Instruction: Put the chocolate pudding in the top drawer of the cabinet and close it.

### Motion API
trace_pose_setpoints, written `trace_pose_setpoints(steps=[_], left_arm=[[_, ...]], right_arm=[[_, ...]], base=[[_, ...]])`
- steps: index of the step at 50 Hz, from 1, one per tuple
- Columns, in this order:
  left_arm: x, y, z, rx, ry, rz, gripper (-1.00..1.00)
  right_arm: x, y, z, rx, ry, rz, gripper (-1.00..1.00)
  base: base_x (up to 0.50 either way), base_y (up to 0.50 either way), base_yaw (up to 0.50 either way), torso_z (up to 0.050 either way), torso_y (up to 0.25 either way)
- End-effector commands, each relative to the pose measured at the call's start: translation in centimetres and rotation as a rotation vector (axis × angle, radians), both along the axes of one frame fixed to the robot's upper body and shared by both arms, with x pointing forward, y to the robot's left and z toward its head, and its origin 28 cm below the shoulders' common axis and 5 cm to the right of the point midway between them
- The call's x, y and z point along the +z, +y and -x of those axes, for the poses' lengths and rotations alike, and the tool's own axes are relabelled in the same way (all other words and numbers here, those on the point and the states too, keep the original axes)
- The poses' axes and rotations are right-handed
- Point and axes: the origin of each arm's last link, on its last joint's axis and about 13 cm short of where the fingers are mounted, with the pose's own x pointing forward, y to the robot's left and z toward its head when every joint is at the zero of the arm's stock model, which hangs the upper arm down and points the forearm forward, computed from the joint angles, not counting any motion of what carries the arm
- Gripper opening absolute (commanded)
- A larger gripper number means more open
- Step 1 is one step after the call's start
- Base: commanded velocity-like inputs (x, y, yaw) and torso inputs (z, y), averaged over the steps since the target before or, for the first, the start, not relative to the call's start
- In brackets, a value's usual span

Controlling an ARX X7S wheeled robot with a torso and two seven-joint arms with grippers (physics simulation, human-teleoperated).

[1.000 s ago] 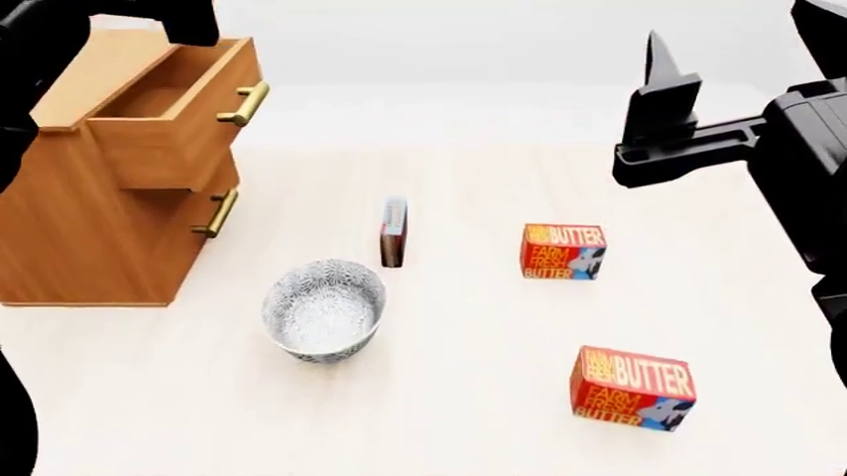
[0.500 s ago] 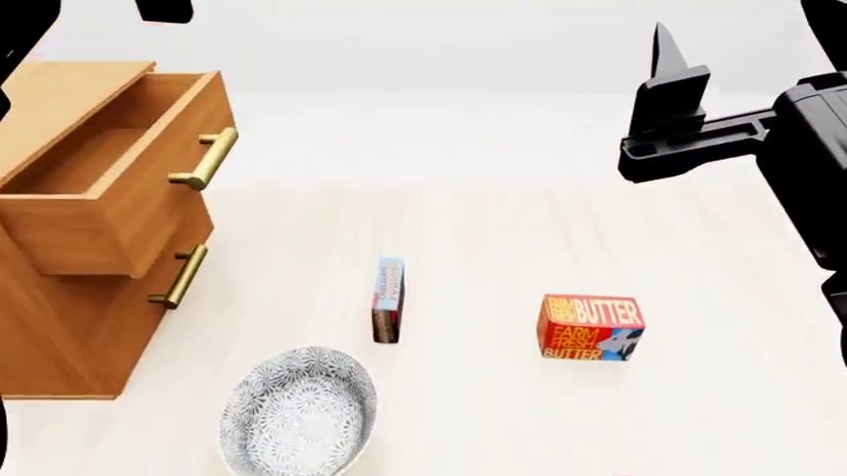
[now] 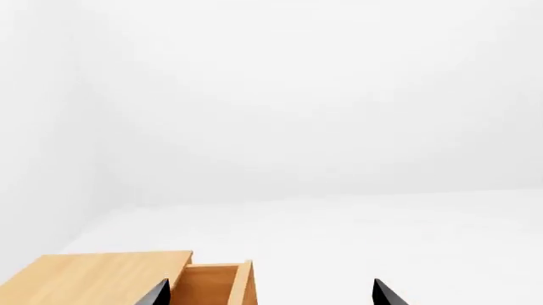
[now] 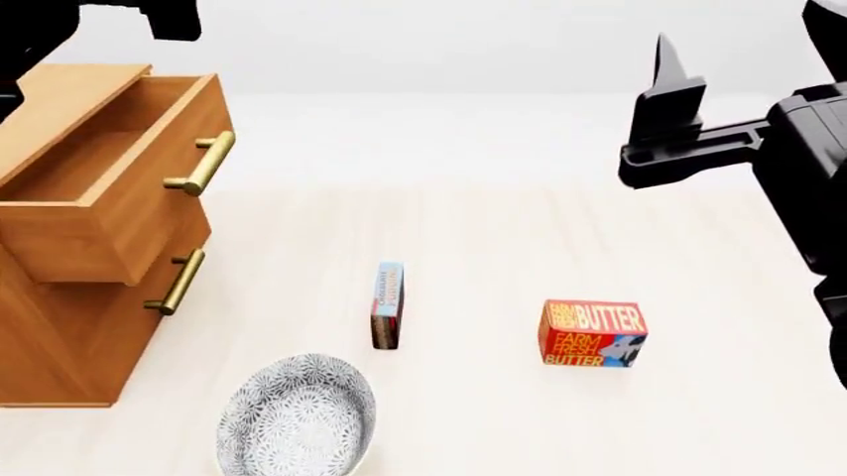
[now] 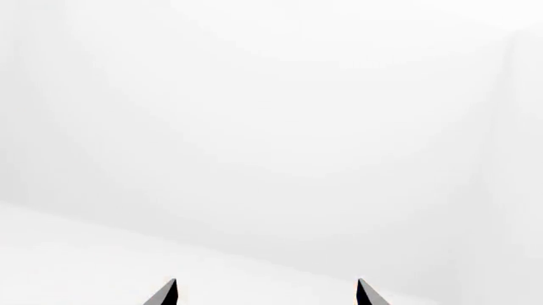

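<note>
pudding: chocolate pudding (image 4: 387, 304) is standing on edge mid-table, and you're not pinching it.
claws: right gripper (image 5: 264, 293) and left gripper (image 3: 269, 293) are both gaping wide (empty).
drawer: top drawer (image 4: 93, 213) is sitting open.

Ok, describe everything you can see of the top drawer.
The top drawer is light brown wood, as it looks, with a brass bar handle on its front panel. It stands pulled well out of the cabinet, above the lower drawer, which is shut. What shows of its inside is bare wood; the near part is hidden behind the front panel. Neither gripper touches it. In the left wrist view a corner of it shows beside the cabinet's top.
</note>
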Motion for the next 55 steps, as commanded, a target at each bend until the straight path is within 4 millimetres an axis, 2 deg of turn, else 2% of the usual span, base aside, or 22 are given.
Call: trace_pose_setpoints(steps=[1,13,20,30,47,55], left_arm=[[0.1,0.5,-2.1,0.017,0.160,0.001,1.00],[0.0,1.4,-6.2,0.096,0.276,0.021,1.00],[-0.6,1.9,-7.8,0.126,0.320,0.029,1.00],[-2.0,2.5,-9.5,0.192,0.404,0.008,1.00],[-5.6,3.7,-10.7,0.250,0.485,0.028,1.00],[-6.7,4.2,-11.3,0.275,0.506,0.050,1.00]], right_arm=[[-0.6,0.0,-0.4,-0.026,0.022,0.014,1.00],[-1.1,-0.1,-0.8,-0.032,0.057,-0.017,1.00],[-1.3,-0.2,-1.1,-0.040,0.077,-0.030,1.00],[-1.5,-0.1,-1.4,-0.038,0.110,-0.051,1.00],[-1.6,0.0,-1.9,-0.010,0.194,-0.114,1.00],[-1.7,0.0,-2.0,-0.005,0.199,-0.104,1.00]], base=[[0.00,0.00,0.00,0.000,0.000],[0.00,0.00,0.00,0.000,0.000],[0.00,0.00,0.00,0.000,0.000],[0.00,0.00,0.00,0.000,0.000],[0.00,0.00,0.00,0.000,0.000],[0.00,0.00,0.00,0.000,0.000]])
